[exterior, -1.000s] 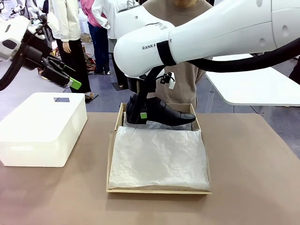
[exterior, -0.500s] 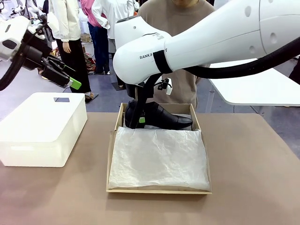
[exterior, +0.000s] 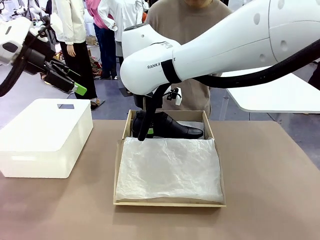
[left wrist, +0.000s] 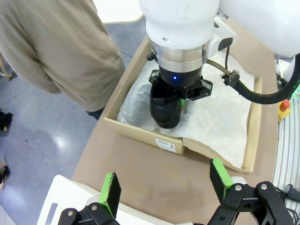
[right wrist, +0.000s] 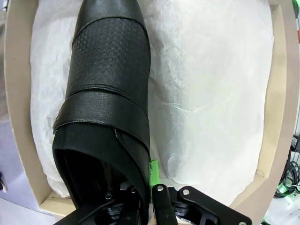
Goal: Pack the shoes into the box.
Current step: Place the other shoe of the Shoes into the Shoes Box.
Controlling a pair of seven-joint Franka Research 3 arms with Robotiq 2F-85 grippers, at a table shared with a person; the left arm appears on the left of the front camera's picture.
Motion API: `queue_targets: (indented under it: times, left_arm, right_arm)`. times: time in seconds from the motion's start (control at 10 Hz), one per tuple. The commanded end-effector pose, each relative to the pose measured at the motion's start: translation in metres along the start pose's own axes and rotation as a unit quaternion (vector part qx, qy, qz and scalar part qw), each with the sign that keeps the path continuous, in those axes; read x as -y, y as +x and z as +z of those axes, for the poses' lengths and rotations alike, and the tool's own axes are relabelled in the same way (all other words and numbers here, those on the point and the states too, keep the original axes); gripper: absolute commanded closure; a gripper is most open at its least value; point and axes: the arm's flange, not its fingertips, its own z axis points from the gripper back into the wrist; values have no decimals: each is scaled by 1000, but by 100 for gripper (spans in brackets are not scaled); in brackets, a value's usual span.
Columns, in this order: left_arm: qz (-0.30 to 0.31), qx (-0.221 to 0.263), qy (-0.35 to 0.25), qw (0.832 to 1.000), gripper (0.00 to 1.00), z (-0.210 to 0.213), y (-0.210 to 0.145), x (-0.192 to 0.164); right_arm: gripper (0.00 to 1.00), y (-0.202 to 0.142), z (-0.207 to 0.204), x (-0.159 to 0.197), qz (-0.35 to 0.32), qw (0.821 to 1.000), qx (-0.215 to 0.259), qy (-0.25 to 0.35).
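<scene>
Right pincer (exterior: 146, 131) is clamping the shoe (exterior: 175, 129) at the heel opening, one finger inside and one outside, and lowering it into the far end of the box (exterior: 118, 165). Versus a second ago the shoe is sitting lower and flatter. The toe was riding above the box rim; now the sole is running about level with it, toe pointing at the box's right wall. Can't tell if it's touching the tissue paper (exterior: 170, 167) yet. Left pincer (left wrist: 165, 183) is hanging wide open and holding nothing, up and well left of the box, over the white bin (exterior: 45, 135). Person (exterior: 190, 20) is standing just behind the box. My read: placement is nearly finishing. The next move is calling for a release and a straight lift-out, so the inside finger isn't dragging the shoe. Paper is covering the box's near part, so I can't tell what's lying under it.
</scene>
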Motion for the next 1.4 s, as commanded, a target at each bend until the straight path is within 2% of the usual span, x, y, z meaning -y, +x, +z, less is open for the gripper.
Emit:
queue_targets:
  times: [0.0, 0.2, 0.3, 0.8, 0.9, 1.3]
  left_arm:
    - [-1, 8, -6, 1000, 0, 0, -1, -1]
    - [-1, 8, -6, 1000, 0, 0, -1, -1]
    - [-1, 8, -6, 1000, 0, 0, -1, -1]
    - [-1, 8, -6, 1000, 0, 0, -1, -1]
    - [-1, 8, -6, 1000, 0, 0, -1, -1]
    - [-1, 8, -6, 1000, 0, 0, -1, -1]
  right_arm:
    - [100, -2, 4, -3, -16, 1000, -11, 4]
    - [100, -1, 4, -2, -16, 1000, -11, -3]
    - [97, -1, 4, -2, -14, 1000, -13, -8]
    - [6, 2, 22, -5, -21, 999, -18, -19]
    - [0, 3, 31, -6, -25, 999, -16, -20]
    - [0, 7, 56, -5, -30, 999, -19, -27]
